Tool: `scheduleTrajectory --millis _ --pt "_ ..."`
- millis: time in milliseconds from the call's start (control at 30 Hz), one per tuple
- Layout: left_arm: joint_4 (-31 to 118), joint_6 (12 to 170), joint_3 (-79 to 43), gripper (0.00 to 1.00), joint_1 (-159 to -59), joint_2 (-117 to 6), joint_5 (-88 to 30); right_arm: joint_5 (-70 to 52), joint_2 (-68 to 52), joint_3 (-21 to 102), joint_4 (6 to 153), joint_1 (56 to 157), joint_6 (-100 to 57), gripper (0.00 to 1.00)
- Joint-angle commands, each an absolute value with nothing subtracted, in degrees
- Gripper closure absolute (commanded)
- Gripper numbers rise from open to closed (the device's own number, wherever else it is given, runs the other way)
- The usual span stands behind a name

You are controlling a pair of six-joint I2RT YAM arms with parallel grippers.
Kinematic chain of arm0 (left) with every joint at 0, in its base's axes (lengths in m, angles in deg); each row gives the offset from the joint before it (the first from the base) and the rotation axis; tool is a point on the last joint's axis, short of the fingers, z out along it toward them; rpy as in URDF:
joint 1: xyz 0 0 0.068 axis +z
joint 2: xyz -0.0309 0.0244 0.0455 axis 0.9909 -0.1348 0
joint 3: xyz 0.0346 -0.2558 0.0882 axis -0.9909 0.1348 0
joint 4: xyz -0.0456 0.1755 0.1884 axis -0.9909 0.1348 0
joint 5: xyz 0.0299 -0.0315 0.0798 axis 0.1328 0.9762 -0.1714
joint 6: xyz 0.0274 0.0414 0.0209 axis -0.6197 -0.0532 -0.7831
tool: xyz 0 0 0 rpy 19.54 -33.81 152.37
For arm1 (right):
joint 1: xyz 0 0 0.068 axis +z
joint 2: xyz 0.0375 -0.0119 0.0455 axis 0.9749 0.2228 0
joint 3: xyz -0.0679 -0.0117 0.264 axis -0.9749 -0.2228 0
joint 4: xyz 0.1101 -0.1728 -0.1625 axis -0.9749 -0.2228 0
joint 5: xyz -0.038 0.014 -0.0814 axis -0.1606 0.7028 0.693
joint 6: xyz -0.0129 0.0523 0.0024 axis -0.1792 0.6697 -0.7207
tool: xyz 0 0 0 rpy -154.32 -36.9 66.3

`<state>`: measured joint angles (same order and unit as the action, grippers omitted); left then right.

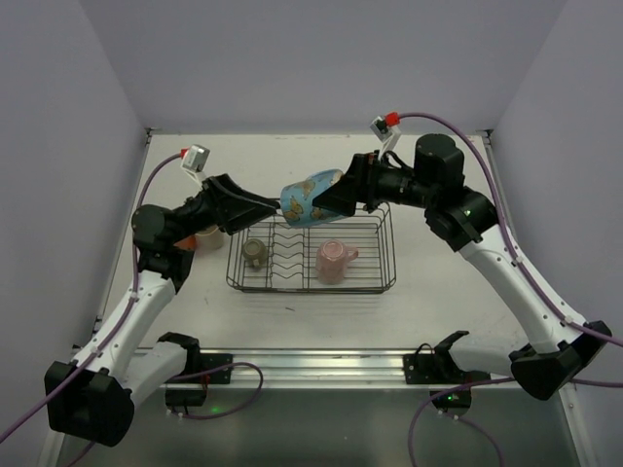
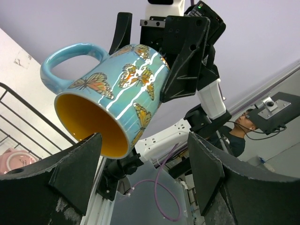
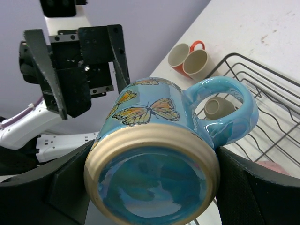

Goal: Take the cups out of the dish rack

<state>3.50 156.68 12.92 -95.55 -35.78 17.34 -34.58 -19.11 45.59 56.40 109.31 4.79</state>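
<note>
Your R pincer (image 1: 336, 197) grips the blue cup (image 1: 306, 197) by its bottom; mouth faces the L pincer (image 1: 265, 206), open just in front, prob to take it.

The light blue mug (image 3: 154, 140) is showing a smooth, glossy glaze like ceramic, with a matt beige ring around its base. The dish rack (image 1: 311, 289) is looking like thin black wire. The left gripper (image 2: 144, 140) is showing matt black plastic, rough at the edges.

Blue mug (image 1: 310, 197) sideways above rack (image 1: 375, 263)
</note>
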Motion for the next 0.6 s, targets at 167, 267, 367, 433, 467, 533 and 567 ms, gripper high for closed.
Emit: scheduleTrajectory --millis 167,267,367,433,467,533,567 --pt "-0.31 162.85 15.16 0.23 -96.4 -34.09 14.94 -42.41 -20.38 42.63 76.92 109.03 10.38 1.0" --pt "-1.98 164.79 15.77 0.23 -96.67 -33.65 13.97 -44.25 -19.15 40.96 82.98 109.03 12.31 1.0" --pt "-3.3 166.72 16.12 0.23 -96.93 -32.86 12.83 -45.84 -17.92 38.94 90.7 109.03 14.15 1.0" --pt "-3.74 167.6 16.12 0.23 -97.19 -32.42 12.39 -46.63 -17.3 37.71 93.8 109.12 15.3 1.0" --pt "-3.83 167.95 16.12 0.23 -97.2 -32.16 11.95 -46.98 -16.69 37.27 96.86 109.21 15.56 1.0" --pt "-4.35 169.1 16.3 0.23 -97.37 -31.54 11.42 -47.16 -16.33 36.47 99.34 109.64 16.0 1.0" --pt "-4.36 169.27 16.39 0.23 -97.37 -31.36 10.9 -47.25 -15.72 35.69 100.91 109.73 16.18 1.0"
